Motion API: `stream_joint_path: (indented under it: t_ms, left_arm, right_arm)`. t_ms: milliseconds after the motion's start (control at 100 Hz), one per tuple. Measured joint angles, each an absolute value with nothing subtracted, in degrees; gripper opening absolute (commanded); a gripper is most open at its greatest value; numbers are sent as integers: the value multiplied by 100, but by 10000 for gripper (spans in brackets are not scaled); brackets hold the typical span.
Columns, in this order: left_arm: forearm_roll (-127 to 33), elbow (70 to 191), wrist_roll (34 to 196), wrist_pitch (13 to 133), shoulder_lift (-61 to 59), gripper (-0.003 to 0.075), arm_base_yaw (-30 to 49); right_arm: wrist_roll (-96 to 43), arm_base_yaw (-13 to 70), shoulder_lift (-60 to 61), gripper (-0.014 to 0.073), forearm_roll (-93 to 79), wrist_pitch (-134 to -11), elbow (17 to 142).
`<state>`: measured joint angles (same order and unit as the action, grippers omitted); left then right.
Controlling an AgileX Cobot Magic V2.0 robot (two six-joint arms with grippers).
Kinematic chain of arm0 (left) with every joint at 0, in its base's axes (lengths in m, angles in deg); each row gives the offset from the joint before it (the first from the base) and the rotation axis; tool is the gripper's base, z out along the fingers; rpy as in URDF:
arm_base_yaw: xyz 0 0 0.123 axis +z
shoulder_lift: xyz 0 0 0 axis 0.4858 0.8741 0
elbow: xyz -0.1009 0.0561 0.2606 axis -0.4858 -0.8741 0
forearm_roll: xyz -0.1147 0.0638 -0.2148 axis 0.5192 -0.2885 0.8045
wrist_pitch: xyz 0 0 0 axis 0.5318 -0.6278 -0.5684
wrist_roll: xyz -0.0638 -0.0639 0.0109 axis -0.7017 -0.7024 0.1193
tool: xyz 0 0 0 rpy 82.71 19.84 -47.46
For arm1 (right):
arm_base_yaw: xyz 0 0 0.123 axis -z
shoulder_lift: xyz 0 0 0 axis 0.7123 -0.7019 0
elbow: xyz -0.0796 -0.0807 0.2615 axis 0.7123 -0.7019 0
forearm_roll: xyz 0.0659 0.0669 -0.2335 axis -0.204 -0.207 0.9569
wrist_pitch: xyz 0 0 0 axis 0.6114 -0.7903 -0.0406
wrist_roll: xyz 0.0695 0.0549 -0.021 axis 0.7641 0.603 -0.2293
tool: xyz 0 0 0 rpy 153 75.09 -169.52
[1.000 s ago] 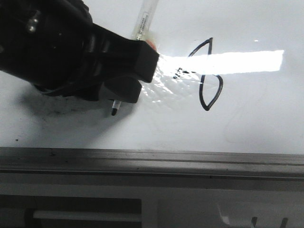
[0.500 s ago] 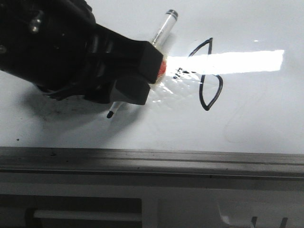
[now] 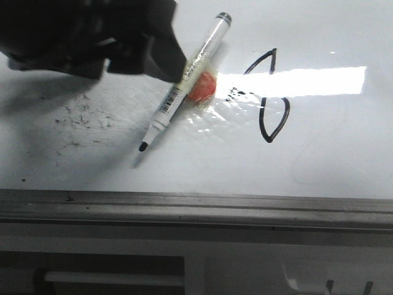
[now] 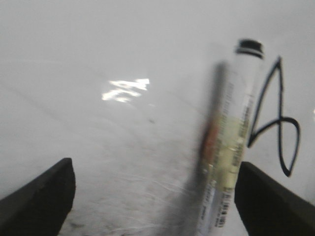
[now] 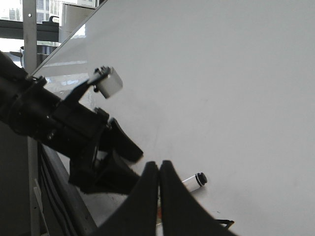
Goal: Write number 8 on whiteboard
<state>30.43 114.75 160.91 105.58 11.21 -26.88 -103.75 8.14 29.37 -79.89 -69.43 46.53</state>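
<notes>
The left arm's black gripper (image 4: pixel 155 189) has its 2 fingers (image 4: pixel 42 194) spread wide, with bare board showing between them and nothing pinched. Between those fingers, nearer one of them, lies a clear-barrelled marker with a black end cap, a barcode label and a black tip (image 4: pixel 231 142); its barrel is blurred in the left wrist view, so contact with the finger beside it cannot be told. In the front view that marker (image 3: pixel 184 83) lies slanted on the large glossy white whiteboard (image 3: pixel 344 160), tip toward the grey metal rail (image 3: pixel 196 206), its upper barrel partly behind the dark gripper (image 3: pixel 141 49), which is raised above the board. A red-orange blob (image 3: pixel 201 86) sits just beside the barrel.

To the right of the marker, under a band of glare, stands the thin black hand-drawn number 8 (image 3: pixel 270 98) of 2 pointed loops.

The right arm's black gripper (image 5: pixel 159 169) has its fingers pressed together, empty, above the board.
</notes>
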Motion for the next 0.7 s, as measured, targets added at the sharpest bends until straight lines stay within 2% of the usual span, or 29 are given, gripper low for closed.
stream_joint_path:
  t_ms: [150, 240, 330, 500, 540, 700]
  left_arm:
    - [3070, 11192, 16267, 10737, -140, 615, -3101]
    - [3070, 10880, 16469, 10726, -1033, 561, -3403]
    - [3134, 10422, 16521, 10726, -1834, 431, -3669]
    - [3257, 9533, 16545, 10738, -3216, 48, -3856]
    - [3257, 9385, 16545, 10738, -3430, -23, -3868]
    - [3257, 8994, 16545, 10532, -4148, -20, -3868]
  right_arm:
    - [-10375, 814, 2981, -69, -7989, -6883, 4536]
    - [-10375, 814, 3118, -69, -7989, -6742, 4312]
    - [-10375, 814, 3289, -69, -7989, -6617, 4077]
    - [-10375, 814, 3404, -69, -7989, -6594, 3899]
    - [-10375, 814, 3404, -69, -7989, -6594, 3885]
    - [-10375, 814, 3404, -69, -7989, -6594, 3885]
